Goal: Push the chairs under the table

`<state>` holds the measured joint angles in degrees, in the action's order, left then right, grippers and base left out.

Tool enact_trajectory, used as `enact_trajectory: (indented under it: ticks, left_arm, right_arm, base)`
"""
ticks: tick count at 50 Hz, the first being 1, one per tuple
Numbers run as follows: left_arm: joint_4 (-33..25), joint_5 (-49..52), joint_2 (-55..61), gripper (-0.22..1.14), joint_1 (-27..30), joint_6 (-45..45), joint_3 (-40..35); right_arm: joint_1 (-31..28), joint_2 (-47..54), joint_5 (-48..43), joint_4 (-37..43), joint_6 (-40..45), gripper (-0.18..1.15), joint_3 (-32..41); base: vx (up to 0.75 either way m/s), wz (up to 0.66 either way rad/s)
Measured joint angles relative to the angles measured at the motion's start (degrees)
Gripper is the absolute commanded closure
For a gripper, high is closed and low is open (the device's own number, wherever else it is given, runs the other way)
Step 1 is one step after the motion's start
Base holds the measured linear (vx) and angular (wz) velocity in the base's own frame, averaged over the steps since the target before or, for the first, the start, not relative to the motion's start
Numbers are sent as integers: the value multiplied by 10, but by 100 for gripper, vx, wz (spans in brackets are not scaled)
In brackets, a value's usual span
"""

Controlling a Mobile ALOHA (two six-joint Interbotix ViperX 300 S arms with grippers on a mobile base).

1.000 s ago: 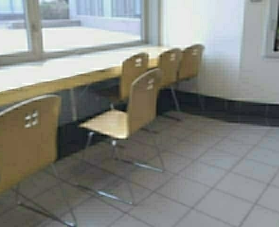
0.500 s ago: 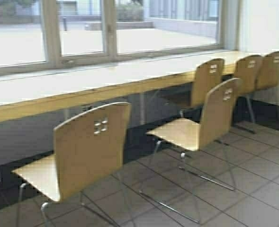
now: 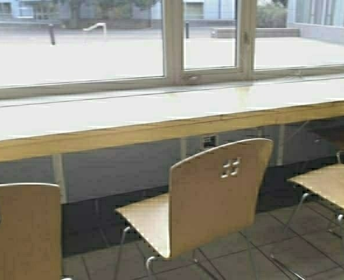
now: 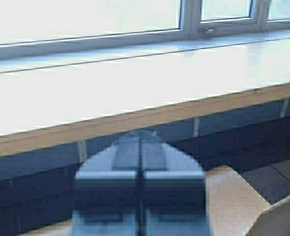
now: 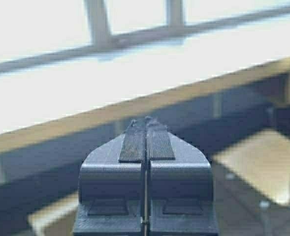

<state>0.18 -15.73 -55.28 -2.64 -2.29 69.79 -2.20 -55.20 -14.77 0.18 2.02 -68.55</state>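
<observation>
Three tan chairs pulled out from the long counter under the window.

The middle chair [image 3: 209,198] stands on the tiled floor [image 3: 259,251] with its seat toward the counter [image 3: 160,119] and its curved back, four small square cutouts near the top, turned toward the robot; the seat is well short of the counter's wood edge. A second chair [image 3: 23,230] shows only its backrest at the lower left, and a third chair [image 3: 326,184] shows its seat and metal legs at the right. Behind the counter runs a wide window [image 3: 172,41]. The left end effector [image 4: 140,147] is pinched closed, empty, pointing at the counter; the right end effector [image 5: 146,132] is likewise closed on nothing.
</observation>
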Motion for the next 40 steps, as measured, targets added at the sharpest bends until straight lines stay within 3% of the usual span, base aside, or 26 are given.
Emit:
enact_trajectory:
  ticks: [21,40]
  left_arm:
    - [0,10,-10,89,-23,1,0]
    - [0,10,-10,89,-22,1,0]
  right_arm:
    - [-69,13,12,-23,-4,93,-4]
    - [-134,66,67,-83,-4,93,27]
  base:
    - [13,57]
    - [12,36]
